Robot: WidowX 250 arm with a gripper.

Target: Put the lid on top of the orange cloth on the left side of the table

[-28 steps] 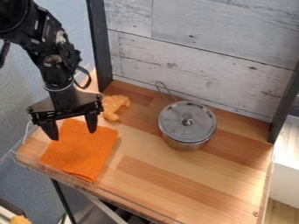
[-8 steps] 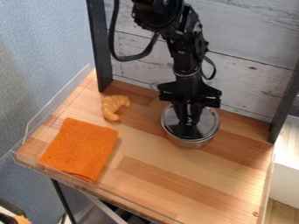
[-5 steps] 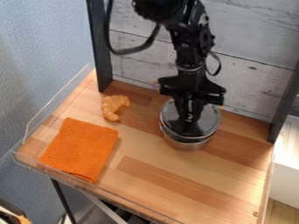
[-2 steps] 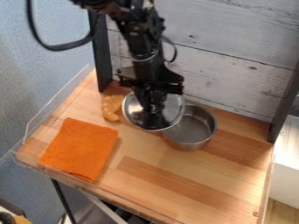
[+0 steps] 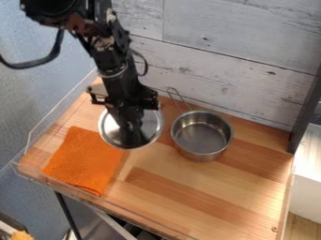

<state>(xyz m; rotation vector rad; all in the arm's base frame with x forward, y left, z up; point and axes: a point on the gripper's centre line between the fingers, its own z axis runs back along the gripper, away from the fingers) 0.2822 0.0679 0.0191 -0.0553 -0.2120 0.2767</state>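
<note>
Above the back right corner of the one orange cloth, one round metal lid is held off the table, its centre pinched by the one black gripper. To the right of the lid, one uncovered metal pot stands upright on the table, apart from the cloth. The pot's single wire handle points toward the one plank-faced wall behind.

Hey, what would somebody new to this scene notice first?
Probably the black gripper left of centre, holding a shiny round lid above the table. Next, the bright orange cloth at the table's left, then the open metal pot right of the lid.
</note>
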